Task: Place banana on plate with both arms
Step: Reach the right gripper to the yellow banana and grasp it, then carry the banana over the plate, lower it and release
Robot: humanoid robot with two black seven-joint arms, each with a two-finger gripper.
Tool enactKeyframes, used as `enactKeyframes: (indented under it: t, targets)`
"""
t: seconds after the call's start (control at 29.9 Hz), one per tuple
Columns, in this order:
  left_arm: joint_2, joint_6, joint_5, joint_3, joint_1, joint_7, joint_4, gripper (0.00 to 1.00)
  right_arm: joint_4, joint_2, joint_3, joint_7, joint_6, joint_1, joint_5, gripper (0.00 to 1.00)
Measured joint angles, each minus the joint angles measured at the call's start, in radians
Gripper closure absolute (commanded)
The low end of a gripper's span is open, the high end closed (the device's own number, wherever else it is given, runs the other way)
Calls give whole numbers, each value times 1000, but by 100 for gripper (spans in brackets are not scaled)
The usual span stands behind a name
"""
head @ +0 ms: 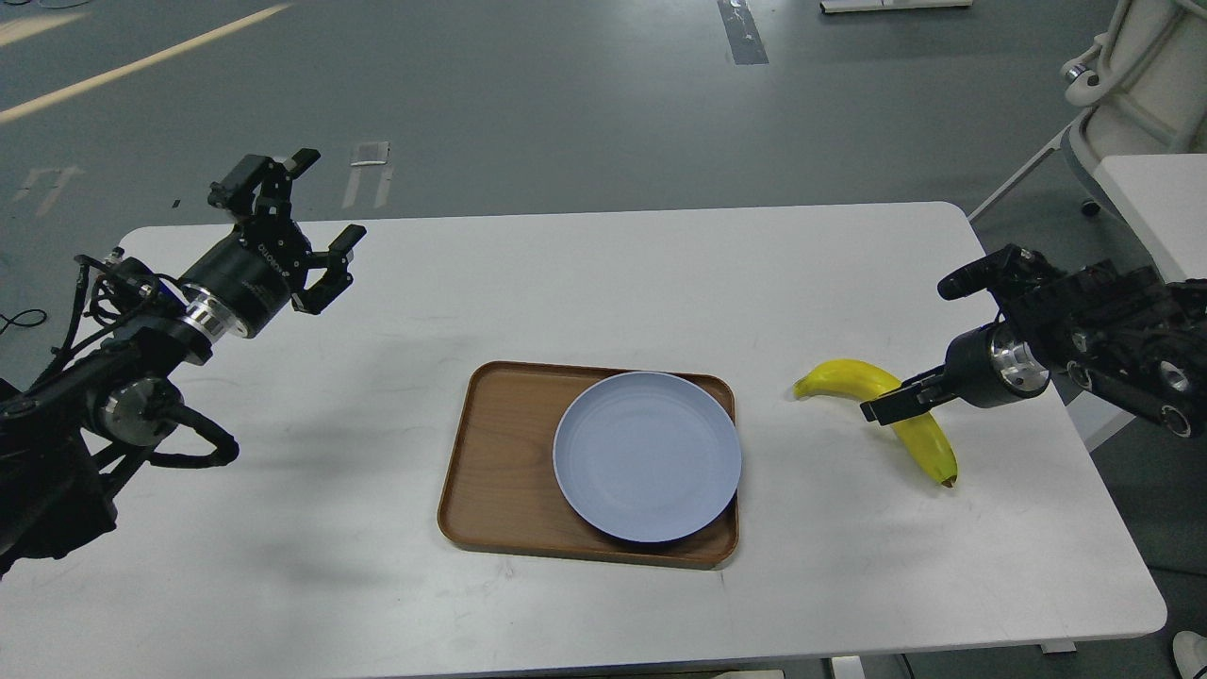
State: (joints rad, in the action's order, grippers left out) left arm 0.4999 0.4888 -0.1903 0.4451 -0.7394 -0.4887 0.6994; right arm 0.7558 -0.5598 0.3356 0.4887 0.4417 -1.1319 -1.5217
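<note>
The yellow banana [841, 377] lies on the white table [603, 283], right of the tray, stem end toward the plate. The pale blue-grey plate [647, 456] is empty and rests on the right part of the tray. My right gripper [886, 407] reaches in from the right, and its dark finger lies across the banana's middle. Only one finger shows clearly, so I cannot tell whether it is open or shut. My left gripper [330, 196] is open and empty, raised above the table's far left corner, far from plate and banana.
A brown wood-grain tray [500, 462] sits under the plate at the table's centre. A white chair [1141, 85] and a second white table [1160, 198] stand beyond the right edge. The grey floor lies past the far edge.
</note>
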Motion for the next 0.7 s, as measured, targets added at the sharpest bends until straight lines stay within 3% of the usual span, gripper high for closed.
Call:
enactKeyframes:
  t: [0.03, 0.07, 0.33, 0.57, 0.7]
  targets:
    - [0, 0, 0, 0, 0, 0, 0, 2, -2, 2, 6, 0, 0, 1, 0, 95]
    - [1, 0, 0, 0, 0, 0, 0, 2, -3, 3, 14, 0, 0, 1, 0, 100]
    - [5, 0, 0, 0, 0, 0, 0, 2, 3, -9, 30, 0, -3, -12, 1, 100]
    - [4, 0, 0, 3, -1, 0, 0, 2, 101, -31, 26, 0, -13, -164, 10, 100]
    - [6, 0, 0, 4, -4, 0, 0, 2, 117, 21, 28, 0, -4, -233, 27, 100]
